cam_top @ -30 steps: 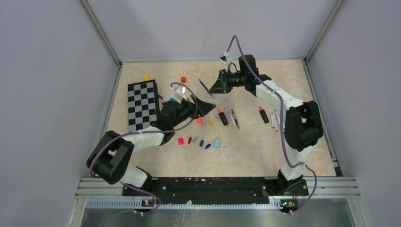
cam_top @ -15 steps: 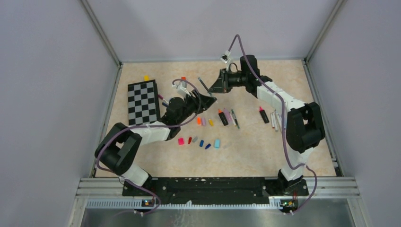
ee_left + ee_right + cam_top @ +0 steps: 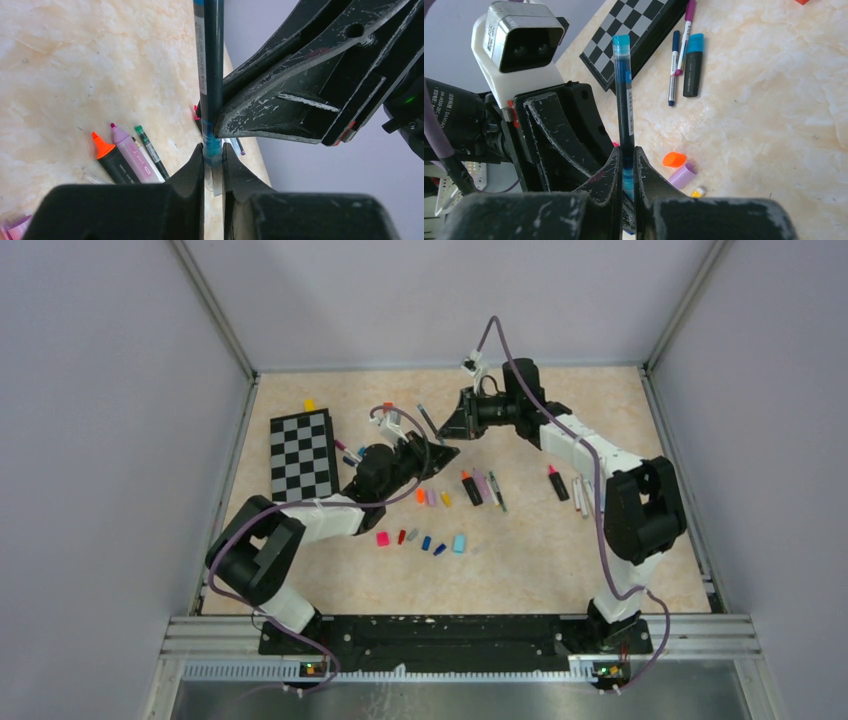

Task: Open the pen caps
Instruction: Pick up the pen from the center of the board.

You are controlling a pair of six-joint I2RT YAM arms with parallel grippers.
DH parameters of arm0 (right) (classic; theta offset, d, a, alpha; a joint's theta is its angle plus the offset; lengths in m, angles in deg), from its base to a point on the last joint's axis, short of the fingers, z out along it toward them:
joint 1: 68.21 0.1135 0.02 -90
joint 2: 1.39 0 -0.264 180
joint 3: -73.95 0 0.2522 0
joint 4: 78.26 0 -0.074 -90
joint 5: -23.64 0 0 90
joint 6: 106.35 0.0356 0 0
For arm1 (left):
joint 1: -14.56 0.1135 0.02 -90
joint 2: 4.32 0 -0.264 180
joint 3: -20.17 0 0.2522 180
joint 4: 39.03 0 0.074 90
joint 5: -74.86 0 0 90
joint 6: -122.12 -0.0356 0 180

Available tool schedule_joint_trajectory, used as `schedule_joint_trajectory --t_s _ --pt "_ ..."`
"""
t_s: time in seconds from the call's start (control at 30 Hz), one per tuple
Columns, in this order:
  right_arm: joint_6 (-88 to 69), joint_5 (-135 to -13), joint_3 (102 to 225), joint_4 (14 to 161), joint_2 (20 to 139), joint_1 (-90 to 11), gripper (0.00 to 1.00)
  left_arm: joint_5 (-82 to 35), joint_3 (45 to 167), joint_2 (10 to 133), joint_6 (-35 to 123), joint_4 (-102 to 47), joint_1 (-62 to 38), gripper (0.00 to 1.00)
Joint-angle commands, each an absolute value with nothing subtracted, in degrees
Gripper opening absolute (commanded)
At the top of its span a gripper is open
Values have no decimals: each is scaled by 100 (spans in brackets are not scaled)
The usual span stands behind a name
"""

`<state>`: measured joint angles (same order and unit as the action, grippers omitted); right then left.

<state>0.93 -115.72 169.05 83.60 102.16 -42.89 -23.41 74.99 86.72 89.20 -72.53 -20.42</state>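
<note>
the marbled table fills the floor of the grey-walled cell. both arms reach over its far middle, and their tips meet there. the checkerboard lies flat at the far left.

the right gripper is clenched on a dark blue pen, which it holds up off the table. the left gripper grasps the same pen at its light-blue end. its fingers press on both sides, just beside the right gripper's tips. whether that end is the cap i cannot tell.

other pens lie in a cluster just near of the grippers, among them a black highlighter with an orange tip. a second group lies at the right, and three more lie by the checkerboard's right edge.

loose caps lie in a row nearer the arms' bases, in pink, red, blue and light blue. an orange cube and a yellow cube sit at the far left.
</note>
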Motion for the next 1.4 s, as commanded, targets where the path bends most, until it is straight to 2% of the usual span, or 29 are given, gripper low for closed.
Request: schedule_joint_trajectory --t_s 0.0,0.1,0.13,0.23,0.3,0.4,0.5,0.6,0.67,0.7,0.73,0.93,1.1,1.37 --pt "-179 -11517 16898 8323 9806 -4246 0 -2423 7602 8660 8666 -7495 -2059 1" --pt "-654 -11544 16855 8120 9666 -4246 0 -2474 7571 8524 8296 -7268 -2048 0" --pt "-901 -11555 16835 7972 9584 -4258 3 -2517 7559 8456 8127 -7165 -2038 0" --pt "-1759 -11670 16666 7635 9242 -4315 28 -2890 7503 8237 7463 -6863 -2007 0" --pt "-2378 -11825 16532 7388 9005 -4387 39 -3270 7450 8090 7015 -6685 -1962 0" --pt "-3285 -12061 16380 6935 8646 -4536 52 -3974 7426 7833 6403 -6232 -1782 0" --pt "-4641 -12334 16473 5932 8445 -4604 59 -4887 7477 7673 5931 -5674 -1575 0" --pt "-7985 -12783 16645 4095 8328 -4606 61 -5903 7689 7731 5750 -5125 -1355 0" --pt "-11052 -12843 16798 2211 8368 -4605 64 -6558 8032 7908 5635 -4586 -1268 0" --pt "-12129 -12759 16883 1717 8406 -4606 66 -6860 8128 8025 5537 -4294 -1250 0" --pt "-12661 -12671 17001 1443 8464 -4606 67 -7156 8368 8182 5453 -4017 -1251 0" --pt "-12918 -12521 17840 1259 8858 -4461 65 -8496 9277 9128 5216 -2646 -1271 0" --pt "-12703 -11701 18006 1573 9012 -3932 60 -8688 9468 9407 5137 -2377 -1370 0" --pt "-12515 -10691 17966 1928 9275 -3396 47 -8830 9494 9469 5129 -2375 -1504 0"
